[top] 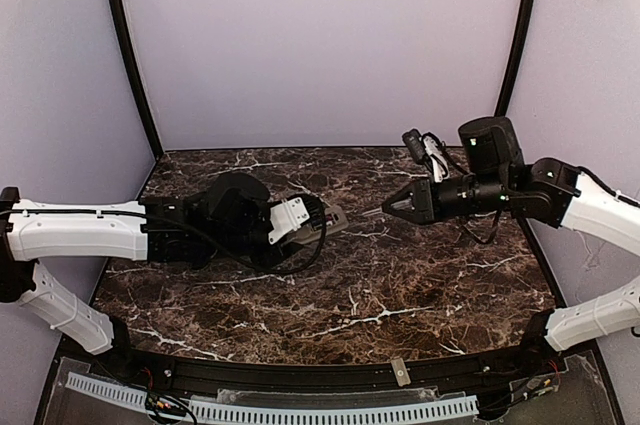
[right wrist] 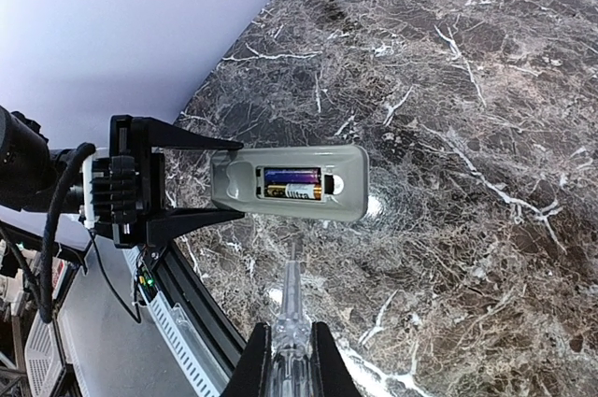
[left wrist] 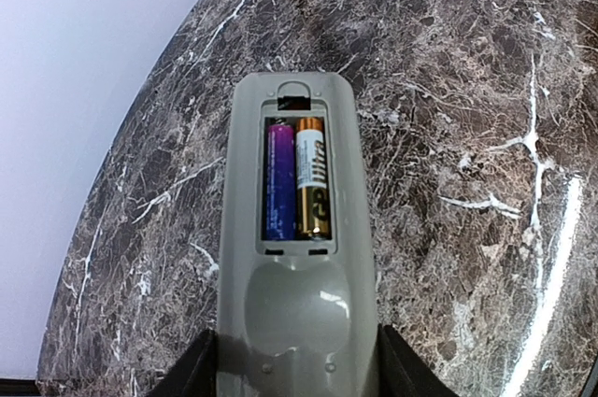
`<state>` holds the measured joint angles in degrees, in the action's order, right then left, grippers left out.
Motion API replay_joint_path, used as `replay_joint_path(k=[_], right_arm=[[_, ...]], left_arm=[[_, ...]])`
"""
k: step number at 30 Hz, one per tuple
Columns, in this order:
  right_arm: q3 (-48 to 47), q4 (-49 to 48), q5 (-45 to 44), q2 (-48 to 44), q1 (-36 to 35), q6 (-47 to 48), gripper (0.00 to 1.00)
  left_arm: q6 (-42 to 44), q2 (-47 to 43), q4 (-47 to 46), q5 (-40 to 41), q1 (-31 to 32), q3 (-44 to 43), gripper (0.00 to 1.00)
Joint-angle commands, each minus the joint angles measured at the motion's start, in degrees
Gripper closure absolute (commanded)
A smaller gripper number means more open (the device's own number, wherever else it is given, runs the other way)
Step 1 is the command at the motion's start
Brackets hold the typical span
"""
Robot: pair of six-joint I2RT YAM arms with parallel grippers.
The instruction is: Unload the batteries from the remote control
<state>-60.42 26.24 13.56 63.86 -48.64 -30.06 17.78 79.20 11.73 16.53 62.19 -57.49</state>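
Left wrist: your left fingers (left wrist: 192,374) pinch the remote control (left wrist: 297,304) at six o'clock, both batteries (left wrist: 312,182) seated. Right wrist: right fingers (right wrist: 250,369) pressed onto a clear-handled tool (right wrist: 291,308), tip aiming twelve. Top: remote sits nine o'clock of bench (top: 400,285) centre; pry hard and it could twist loose.

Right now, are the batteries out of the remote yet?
Not yet. Done: the slim grey-beige remote control has its battery recess uncovered. In hand: the left gripper holds it; the right gripper, shut on a thin clear-handled tool, points at it. Left: the purple battery and the gold-and-black battery both sit inside.
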Motion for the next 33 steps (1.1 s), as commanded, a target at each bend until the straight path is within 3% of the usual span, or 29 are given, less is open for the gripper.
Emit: replay_joint_path(k=[1,16,33], right_arm=[[-2.66,-2.35,0.77,2.17,-0.48,-0.26,1.00],[-6.79,-2.43,-0.62,8.18,-2.64,-1.19,1.00],[-7.73,-0.59,-2.47,10.97,-3.09,-1.51,1.00]], left_arm=[[3.21,-1.31,-3.60,2.97,0.58,1.52,1.00],[6.29,-3.36,-4.52,-2.32,1.09,3.35,1.00],[6.76,-2.38,-3.11,-0.84,1.34,1.65,1.00]])
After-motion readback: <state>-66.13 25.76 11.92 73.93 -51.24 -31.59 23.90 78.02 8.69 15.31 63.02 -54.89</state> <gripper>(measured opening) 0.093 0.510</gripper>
